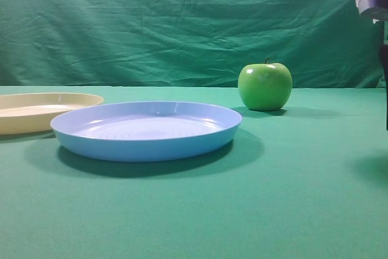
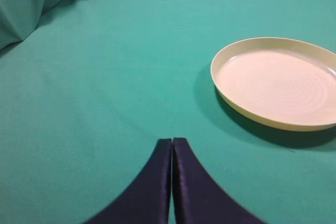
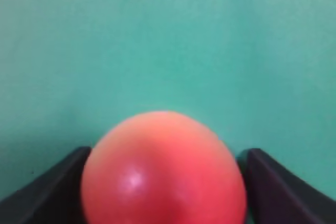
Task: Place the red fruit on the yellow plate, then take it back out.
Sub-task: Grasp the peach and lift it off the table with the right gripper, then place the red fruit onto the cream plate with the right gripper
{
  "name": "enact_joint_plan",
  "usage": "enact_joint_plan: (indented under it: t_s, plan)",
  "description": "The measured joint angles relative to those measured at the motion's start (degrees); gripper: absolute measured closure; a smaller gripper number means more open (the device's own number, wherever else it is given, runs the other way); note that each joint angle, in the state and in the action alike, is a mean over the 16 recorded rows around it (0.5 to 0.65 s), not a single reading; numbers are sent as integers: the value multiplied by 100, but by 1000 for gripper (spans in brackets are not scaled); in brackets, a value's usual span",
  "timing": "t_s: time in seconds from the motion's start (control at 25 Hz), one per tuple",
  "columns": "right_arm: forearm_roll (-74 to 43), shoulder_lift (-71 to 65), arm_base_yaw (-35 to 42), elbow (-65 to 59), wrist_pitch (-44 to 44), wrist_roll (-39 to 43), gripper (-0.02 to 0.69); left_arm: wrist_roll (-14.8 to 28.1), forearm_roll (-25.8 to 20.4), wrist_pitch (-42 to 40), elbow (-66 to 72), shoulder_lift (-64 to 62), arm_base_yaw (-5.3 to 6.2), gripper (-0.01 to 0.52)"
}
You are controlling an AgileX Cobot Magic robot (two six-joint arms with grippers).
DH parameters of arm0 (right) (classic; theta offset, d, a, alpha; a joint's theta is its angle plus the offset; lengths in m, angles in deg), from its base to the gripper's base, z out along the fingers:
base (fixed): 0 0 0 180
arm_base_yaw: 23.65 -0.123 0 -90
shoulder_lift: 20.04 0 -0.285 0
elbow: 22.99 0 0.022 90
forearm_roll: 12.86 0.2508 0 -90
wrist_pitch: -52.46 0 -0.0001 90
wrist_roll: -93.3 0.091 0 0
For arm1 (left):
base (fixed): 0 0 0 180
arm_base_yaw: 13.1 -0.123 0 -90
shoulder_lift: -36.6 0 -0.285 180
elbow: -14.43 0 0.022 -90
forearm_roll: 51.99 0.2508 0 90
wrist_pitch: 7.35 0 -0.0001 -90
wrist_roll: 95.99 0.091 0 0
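Pickup step: red fruit [image 3: 164,169] sits between my right pincer [image 3: 165,182] jaws, which flank it closely; firm grip I cannot tell. Left pincer [image 2: 172,182] pressed closed, idle. Next: secure, lift, carry left past blue plate [image 1: 145,130] to yellow plate [image 2: 278,82].

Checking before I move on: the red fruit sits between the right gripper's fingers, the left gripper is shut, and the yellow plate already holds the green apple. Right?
One error: the yellow plate is empty, as the left wrist view shows. The exterior high view shows the green apple standing on the cloth beyond the blue plate. The rest holds: the red fruit sits between the right gripper's fingers, and the left gripper is shut.
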Motion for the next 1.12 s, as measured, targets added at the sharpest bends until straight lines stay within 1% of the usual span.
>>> enact_joint_plan:
  t_s: [0.16, 0.28, 0.44, 0.72, 0.92, 1.12]
  plan:
    - [-89, 9, -140, 368, -283, 11, 398, 0, 0, 0, 0, 0, 0, 514]
    - [-234, 43, -369, 723, -498, 73, 443, 0, 0, 0, 0, 0, 0, 514]
    - [-459, 90, -819, 1246, -633, 181, 452, 0, 0, 0, 0, 0, 0, 514]
    - [-798, -26, -1838, 2252, -502, 372, 459, 0, 0, 0, 0, 0, 0, 514]
    - [-792, -504, -2480, 3161, -444, 415, 459, 0, 0, 0, 0, 0, 0, 514]
    - [-604, -1297, -2987, 4238, -499, 349, 459, 0, 0, 0, 0, 0, 0, 514]
